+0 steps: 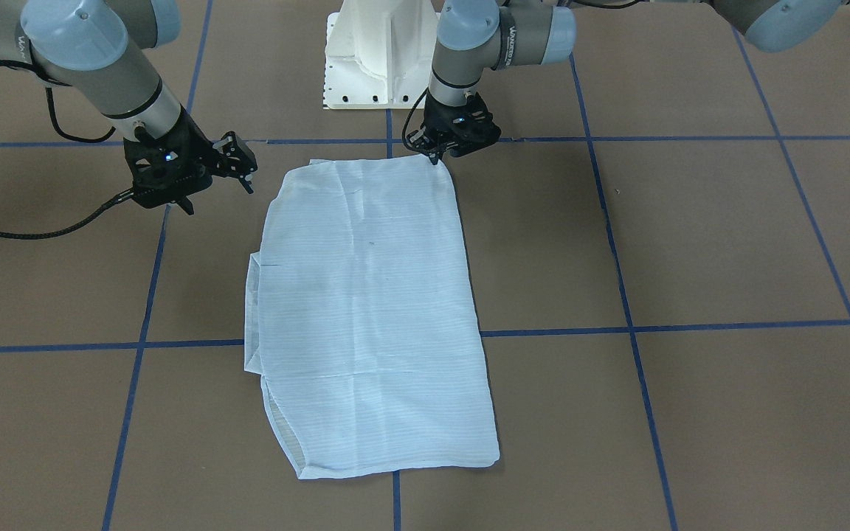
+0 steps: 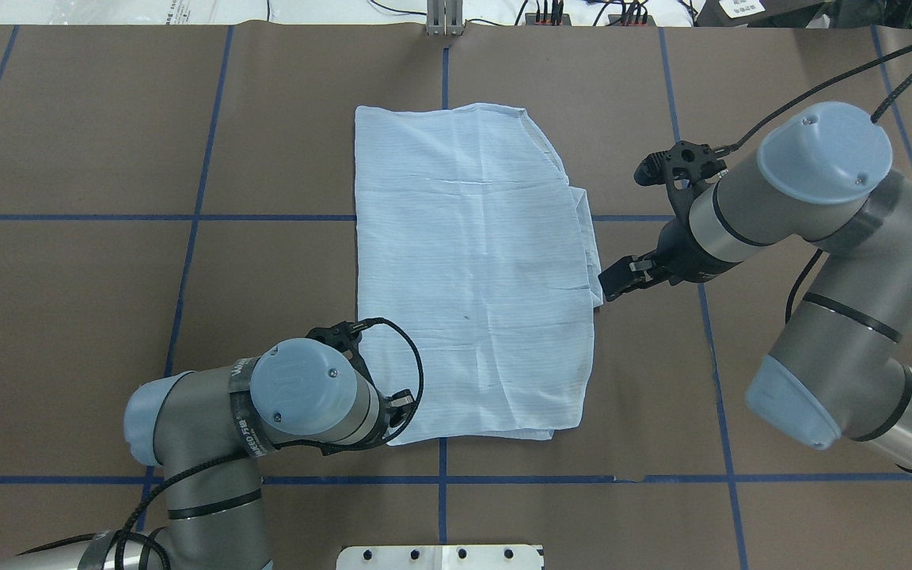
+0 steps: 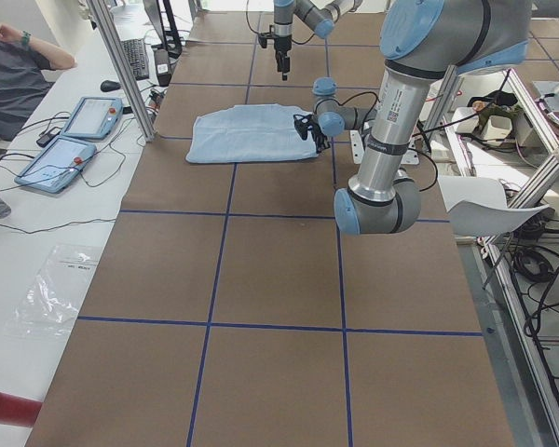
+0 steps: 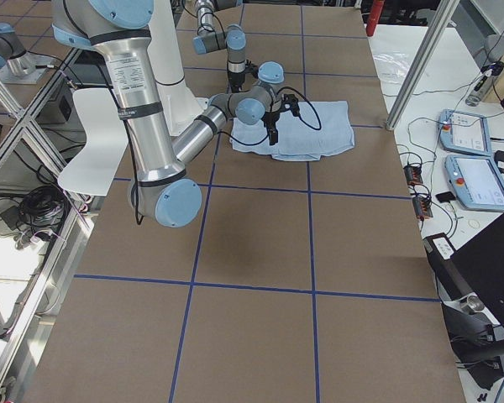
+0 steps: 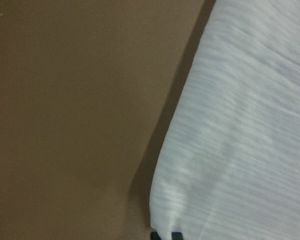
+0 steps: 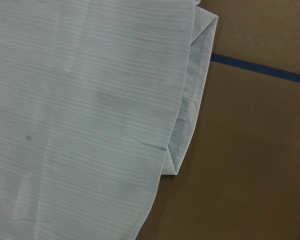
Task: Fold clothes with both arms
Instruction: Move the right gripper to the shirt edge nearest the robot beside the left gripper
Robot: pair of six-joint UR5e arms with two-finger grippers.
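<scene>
The light-blue striped shirt (image 1: 366, 310) (image 2: 472, 261) lies flat on the brown table as a folded rectangle, with extra layers sticking out along one long edge (image 6: 190, 105). My left gripper (image 1: 436, 157) is shut, pinching the shirt's corner nearest the robot base. The left wrist view shows that corner (image 5: 240, 125) ending at the closed fingertips (image 5: 176, 235). My right gripper (image 1: 244, 173) (image 2: 613, 283) hovers open just beside the long edge with the extra layers, apart from the cloth. No fingers show in the right wrist view.
The white robot base (image 1: 373, 59) stands behind the shirt. Blue tape lines (image 2: 187, 217) grid the table. At the far side sit control tablets (image 3: 65, 158) and a seated person (image 3: 9, 74). A plastic bag (image 3: 56, 289) lies on the white bench.
</scene>
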